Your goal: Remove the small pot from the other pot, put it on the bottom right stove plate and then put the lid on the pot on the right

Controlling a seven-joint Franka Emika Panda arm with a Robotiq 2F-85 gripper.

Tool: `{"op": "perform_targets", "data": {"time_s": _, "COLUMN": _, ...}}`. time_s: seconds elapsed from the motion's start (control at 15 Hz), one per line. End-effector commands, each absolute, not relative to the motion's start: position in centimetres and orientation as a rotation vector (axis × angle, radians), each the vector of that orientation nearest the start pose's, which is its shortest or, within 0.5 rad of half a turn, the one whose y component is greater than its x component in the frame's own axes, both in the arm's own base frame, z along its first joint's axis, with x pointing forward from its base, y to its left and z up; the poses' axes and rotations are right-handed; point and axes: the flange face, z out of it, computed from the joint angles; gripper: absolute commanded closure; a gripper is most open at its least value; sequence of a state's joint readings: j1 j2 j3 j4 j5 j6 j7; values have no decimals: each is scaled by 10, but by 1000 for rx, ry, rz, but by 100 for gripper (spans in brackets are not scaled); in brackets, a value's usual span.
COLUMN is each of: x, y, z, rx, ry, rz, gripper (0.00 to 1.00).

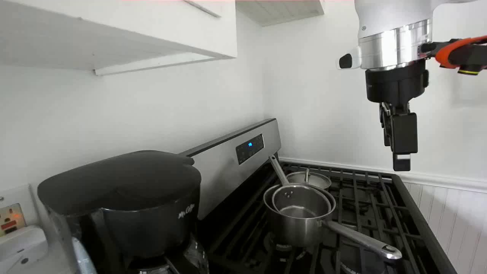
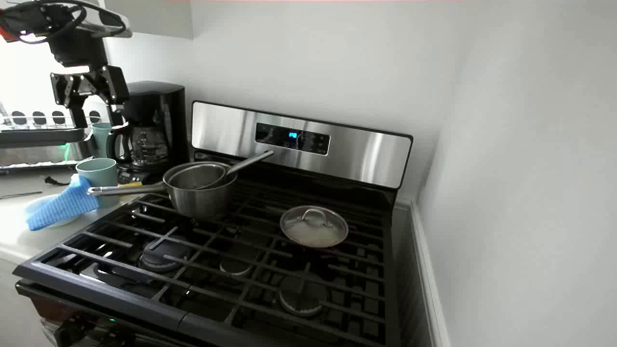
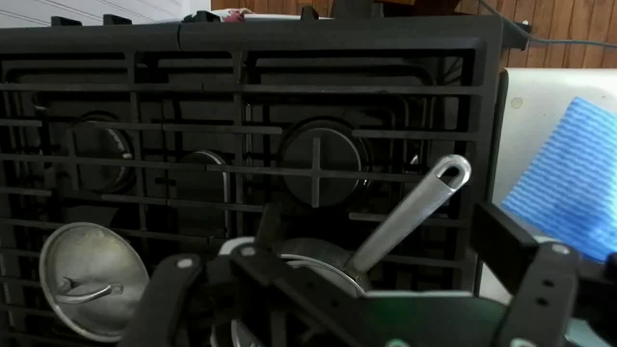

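Note:
The small pot (image 1: pixel 300 201) sits tilted inside the larger steel pot (image 1: pixel 293 232), which stands on the back-left burner in an exterior view (image 2: pixel 202 202). The small pot's handle (image 2: pixel 250 161) points up toward the stove's back panel. The larger pot's long handle (image 3: pixel 409 217) sticks out toward the front-left. The lid (image 2: pixel 314 227) lies on the back-right grate and shows in the wrist view (image 3: pixel 96 279). The front-right burner (image 2: pixel 302 294) is bare. My gripper (image 1: pixel 399 163) is open and empty, raised above the stove's left side (image 2: pixel 98 118). Its fingers hide much of both pots in the wrist view.
A black coffee maker (image 1: pixel 121 198) stands left of the stove. Green cups (image 2: pixel 99 173) and a blue cloth (image 2: pixel 62 207) are on the left counter. The stove's back panel (image 2: pixel 347 149) rises behind the pots. A cabinet (image 1: pixel 152 34) hangs above; a wall (image 2: pixel 506 193) is at the right.

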State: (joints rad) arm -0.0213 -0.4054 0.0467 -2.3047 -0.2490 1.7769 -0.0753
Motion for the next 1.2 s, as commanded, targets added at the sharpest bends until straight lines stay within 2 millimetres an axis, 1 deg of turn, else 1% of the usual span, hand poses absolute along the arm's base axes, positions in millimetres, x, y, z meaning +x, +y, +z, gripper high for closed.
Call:
{"op": "perform_targets", "data": {"time_s": 0.0, "x": 417, "y": -9, "z": 496, "rx": -3378, "ry": -274, "rz": 223, "gripper": 0}}
{"op": "perform_targets", "data": {"time_s": 0.33, "x": 417, "y": -9, "z": 496, "rx": -3378, "ry": -274, "rz": 223, "gripper": 0}}
{"op": "perform_targets", "data": {"time_s": 0.47, "x": 429, "y": -19, "z": 487, "rx": -3398, "ry": -198, "rz": 281, "gripper": 0}}
{"op": "perform_targets", "data": {"time_s": 0.67, "x": 448, "y": -36, "z": 470, "rx": -3357, "ry": -197, "rz": 318, "gripper": 0}}
{"op": "perform_targets", "data": {"time_s": 0.87, "x": 473, "y": -56, "z": 452, "rx": -3327, "ry": -204, "rz": 290, "gripper": 0}}
{"op": "perform_targets", "data": {"time_s": 1.13, "x": 508, "y": -86, "z": 430, "rx": -3305, "ry": -170, "rz": 200, "gripper": 0}}
